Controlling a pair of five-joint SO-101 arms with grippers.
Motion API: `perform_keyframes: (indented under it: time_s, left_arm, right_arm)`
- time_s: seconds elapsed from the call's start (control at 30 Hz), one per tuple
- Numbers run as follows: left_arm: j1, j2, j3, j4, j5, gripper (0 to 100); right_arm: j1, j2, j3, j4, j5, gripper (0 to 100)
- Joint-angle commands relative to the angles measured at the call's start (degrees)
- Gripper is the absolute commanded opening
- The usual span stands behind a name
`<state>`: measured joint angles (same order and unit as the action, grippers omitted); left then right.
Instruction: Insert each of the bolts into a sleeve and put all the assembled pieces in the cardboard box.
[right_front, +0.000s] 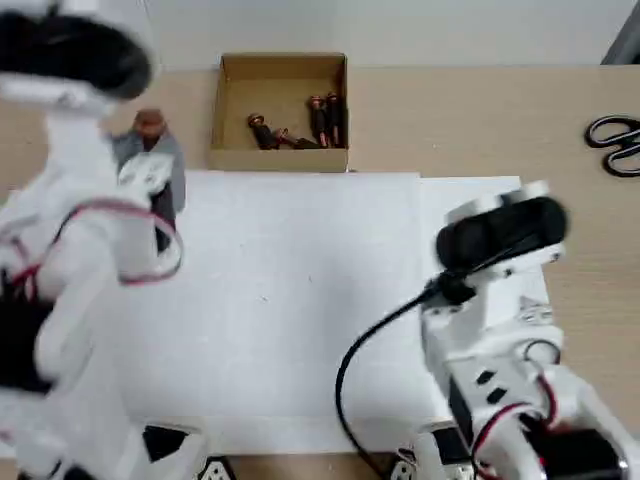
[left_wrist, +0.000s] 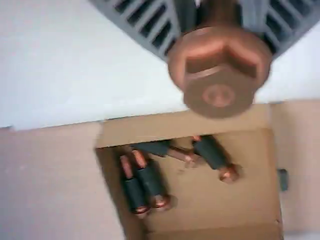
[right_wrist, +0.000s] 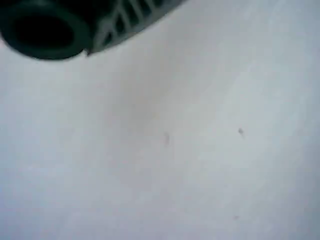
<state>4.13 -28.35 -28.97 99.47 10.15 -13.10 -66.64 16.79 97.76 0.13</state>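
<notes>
My left gripper (right_front: 150, 160) is up at the far left of the table, beside the cardboard box (right_front: 225, 110), shut on a copper bolt (right_front: 149, 124). In the left wrist view the bolt's hex head (left_wrist: 220, 75) faces the camera between grey ribbed fingers (left_wrist: 140, 20), with the box (left_wrist: 220, 200) beyond it. Several bolt-in-sleeve pieces (right_front: 322, 118) lie in the box (left_wrist: 145, 182). In the right wrist view my right gripper (right_wrist: 95, 25) is shut on a black sleeve (right_wrist: 42, 31), whose open end shows over the white sheet (right_wrist: 175, 150).
A white sheet (right_front: 300, 290) covers the middle of the wooden table (right_front: 470, 120). Black scissors (right_front: 615, 143) lie at the far right edge. The right arm's body (right_front: 500, 300) with its black cable (right_front: 370, 350) stands over the sheet's right side.
</notes>
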Motion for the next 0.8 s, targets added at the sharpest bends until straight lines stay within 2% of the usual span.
perform_keyframes:
  time_s: [0.0, 0.07, 0.27, 0.43, 0.53, 0.67, 0.77]
  left_arm:
    - [-0.26, -10.37, 10.86, -0.62, 15.38, 1]
    - [-0.62, -15.38, 19.74, -2.64, 21.54, 1]
    - [-0.35, -30.95, 46.73, -16.35, 30.24, 1]
    - [-0.26, -44.66, 68.26, -29.71, 32.44, 1]
    - [-0.26, -52.75, 79.16, -36.4, 32.35, 1]
    - [0.26, -62.68, 88.4, -40.26, 32.26, 1]
    - [4.4, -68.92, 92.53, -40.0, 32.26, 1]
  right_arm:
    - [-3.65, -6.73, 5.01, -1.98, 0.44, 0.2]
    - [-3.82, -10.51, 10.64, -4.18, 0.62, 0.2]
    - [-5.05, -19.3, 24.7, -12.7, 0.7, 0.2]
    - [-14.37, -23.87, 34.02, -16.75, 0.79, 0.2]
    - [-17.63, -27.21, 39.21, -20.35, 4.66, 0.2]
    - [-19.56, -31.43, 44.92, -21.93, 8.44, 0.2]
    - [-22.02, -34.07, 48.09, -21.93, 8.88, 0.2]
